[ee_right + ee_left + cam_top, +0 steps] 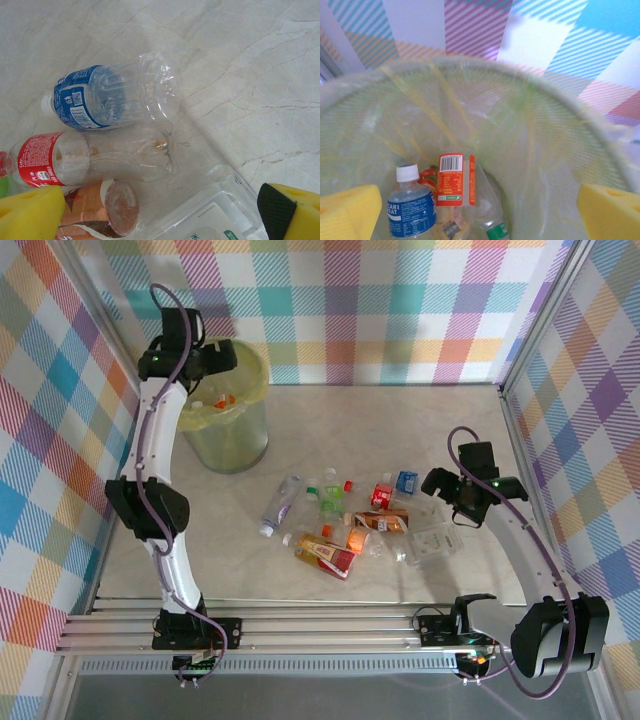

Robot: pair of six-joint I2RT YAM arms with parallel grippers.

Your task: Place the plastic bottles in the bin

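The left fingers (350, 212) hang apart and empty over the bin (228, 435) at the table's (400, 430) far left. A white-capped bottle (410, 212) and an orange-labelled bottle (456, 180) lie inside. The loose plastic bottles (345, 530) lie scattered mid-table. The right fingers (30, 217), apart and empty, hover above a blue-labelled bottle (115, 95) and a red-labelled bottle (75, 162).

Crushed plastic bottles (325, 554) clustered apart from yellow-lined bin (225, 440), perhaps three inside

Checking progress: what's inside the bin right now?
In the bin: a white-capped blue-labelled bottle, a red-labelled bottle and a green-labelled one. Whatever lies beneath them is hidden.
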